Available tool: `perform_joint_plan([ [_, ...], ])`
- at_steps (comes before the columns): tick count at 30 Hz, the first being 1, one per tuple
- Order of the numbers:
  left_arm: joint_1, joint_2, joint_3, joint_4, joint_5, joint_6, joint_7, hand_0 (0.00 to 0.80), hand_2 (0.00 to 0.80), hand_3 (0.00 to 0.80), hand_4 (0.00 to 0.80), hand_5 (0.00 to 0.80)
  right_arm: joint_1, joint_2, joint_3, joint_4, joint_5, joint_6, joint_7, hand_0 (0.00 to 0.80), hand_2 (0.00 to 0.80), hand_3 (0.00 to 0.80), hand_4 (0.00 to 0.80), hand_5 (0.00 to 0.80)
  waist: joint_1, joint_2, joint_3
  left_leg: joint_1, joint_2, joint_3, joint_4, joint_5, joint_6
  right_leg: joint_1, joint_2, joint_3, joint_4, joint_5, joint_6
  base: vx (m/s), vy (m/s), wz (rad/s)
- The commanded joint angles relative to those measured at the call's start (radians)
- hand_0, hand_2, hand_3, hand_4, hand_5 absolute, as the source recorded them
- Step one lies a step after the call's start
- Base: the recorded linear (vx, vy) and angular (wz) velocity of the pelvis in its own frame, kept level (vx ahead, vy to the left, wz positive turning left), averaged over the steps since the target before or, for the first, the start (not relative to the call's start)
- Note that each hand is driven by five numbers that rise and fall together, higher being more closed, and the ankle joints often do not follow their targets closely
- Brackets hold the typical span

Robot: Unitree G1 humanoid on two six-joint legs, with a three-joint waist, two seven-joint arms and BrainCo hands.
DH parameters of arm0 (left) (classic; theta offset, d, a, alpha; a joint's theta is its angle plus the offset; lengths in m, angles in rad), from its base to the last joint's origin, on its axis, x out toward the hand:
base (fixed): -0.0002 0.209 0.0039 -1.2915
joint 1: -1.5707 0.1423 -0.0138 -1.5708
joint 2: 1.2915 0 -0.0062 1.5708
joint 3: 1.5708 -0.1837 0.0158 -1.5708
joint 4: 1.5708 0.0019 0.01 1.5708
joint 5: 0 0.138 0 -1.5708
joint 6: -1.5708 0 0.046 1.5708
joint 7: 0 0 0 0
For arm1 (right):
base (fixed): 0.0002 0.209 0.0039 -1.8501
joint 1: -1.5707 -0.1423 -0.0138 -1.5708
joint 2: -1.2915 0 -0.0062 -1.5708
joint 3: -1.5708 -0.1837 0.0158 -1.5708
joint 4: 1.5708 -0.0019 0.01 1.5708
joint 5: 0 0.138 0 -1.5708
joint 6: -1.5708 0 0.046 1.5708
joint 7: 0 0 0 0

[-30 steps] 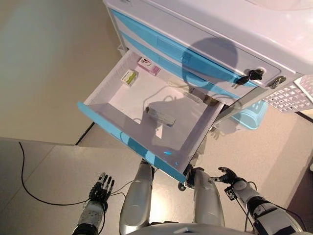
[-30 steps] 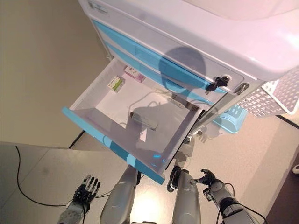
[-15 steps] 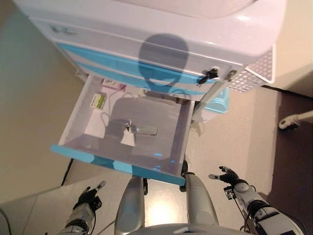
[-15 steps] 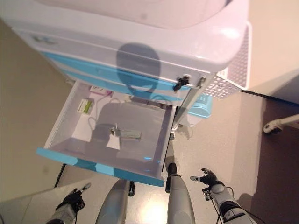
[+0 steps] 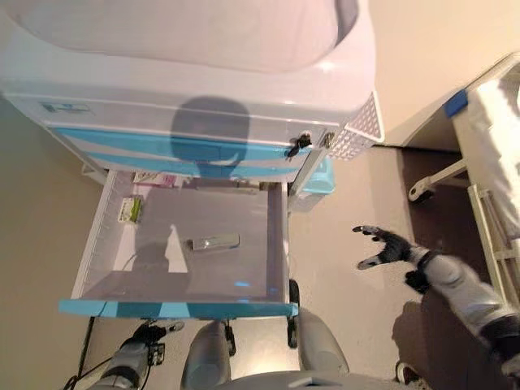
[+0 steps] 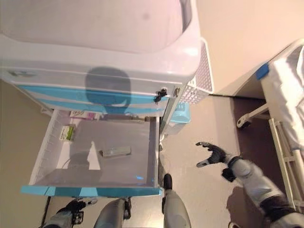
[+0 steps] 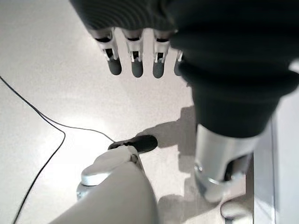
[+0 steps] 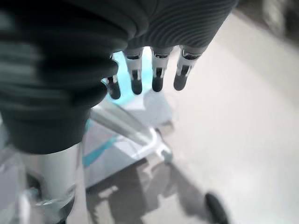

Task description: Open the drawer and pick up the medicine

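The drawer is pulled out of the cart, a grey medicine pack is laid flat inside, and the right hand, right of it, and left hand are spread wide and empty.

white mesh basket, bed frame

arms silver-grey | right hand silver fingers, dark tips | ribbed dark cover
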Motion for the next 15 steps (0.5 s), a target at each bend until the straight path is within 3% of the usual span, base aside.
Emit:
perform_joint_plan([
  [1, 0.021, 0.004, 0.047, 0.022, 0.041, 0.012, -0.033, 0.000, 0.000, 0.000, 0.000, 0.000, -0.064, -0.104, 0.020, -0.100, 0.102, 0.001, 0.137, 0.000, 0.000, 0.000, 0.000, 0.000, 0.012, 0.000, -0.006, 0.005, -0.030, -0.022, -0.033, -0.011, 0.002, -0.003, 0.022, -0.036, 0.065, -0.038, 0.035, 0.075, -0.028, 0.04],
  [3, 0.032, 0.002, 0.060, 0.032, 0.040, 0.001, -0.047, 0.000, 0.000, 0.000, 0.000, 0.000, -0.096, -0.183, 0.075, -0.220, 0.268, 0.033, 0.235, 0.000, 0.000, 0.000, 0.000, 0.000, 0.024, -0.010, -0.040, 0.035, -0.022, -0.024, -0.047, -0.012, -0.007, 0.035, 0.024, -0.049, 0.041, -0.042, 0.034, 0.111, -0.050, 0.00],
  [6, 0.037, 0.000, 0.066, 0.035, 0.035, -0.002, -0.052, 0.000, 0.000, 0.000, 0.000, 0.000, -0.103, -0.198, 0.092, -0.261, 0.338, 0.054, 0.266, 0.000, 0.000, 0.000, 0.000, 0.000, 0.025, -0.012, -0.054, 0.048, -0.019, -0.027, -0.056, -0.011, -0.009, 0.050, 0.026, -0.056, 0.031, -0.043, 0.033, 0.061, -0.025, 0.04],
  [7, 0.048, -0.005, 0.074, 0.035, 0.027, -0.010, -0.056, 0.000, 0.000, 0.000, 0.000, 0.000, -0.121, -0.221, 0.136, -0.333, 0.459, 0.086, 0.312, 0.000, 0.000, 0.000, 0.000, 0.000, 0.032, -0.017, -0.079, 0.070, -0.015, -0.031, -0.076, -0.008, -0.014, 0.073, 0.031, -0.065, 0.014, -0.045, 0.032, 0.089, -0.039, 0.07],
  [9, 0.061, -0.009, 0.080, 0.042, 0.026, -0.011, -0.059, 0.000, 0.000, 0.000, 0.000, 0.000, -0.147, -0.230, 0.178, -0.388, 0.560, 0.114, 0.338, 0.000, 0.000, 0.000, 0.000, 0.000, 0.040, -0.022, -0.106, 0.093, -0.008, -0.033, -0.099, -0.003, -0.019, 0.098, 0.034, -0.078, -0.003, -0.049, 0.030, 0.090, -0.042, 0.11],
  [12, 0.083, -0.014, 0.086, 0.059, 0.030, -0.012, -0.060, 0.000, 0.000, 0.000, 0.000, 0.000, -0.226, -0.230, 0.261, -0.439, 0.663, 0.134, 0.345, 0.000, 0.000, 0.000, 0.000, 0.000, 0.052, -0.029, -0.139, 0.126, -0.002, -0.041, -0.141, 0.009, -0.024, 0.130, 0.042, -0.093, -0.027, -0.054, 0.028, 0.089, -0.047, 0.09],
  [15, 0.106, -0.020, 0.093, 0.075, 0.037, -0.014, -0.053, 0.000, 0.000, 0.000, 0.000, 0.000, -0.306, -0.167, 0.331, -0.441, 0.758, 0.140, 0.319, 0.000, 0.000, 0.000, 0.000, 0.000, 0.061, -0.034, -0.170, 0.155, 0.003, -0.054, -0.178, 0.020, -0.031, 0.159, 0.048, -0.105, -0.051, -0.059, 0.024, 0.081, -0.052, 0.17],
])
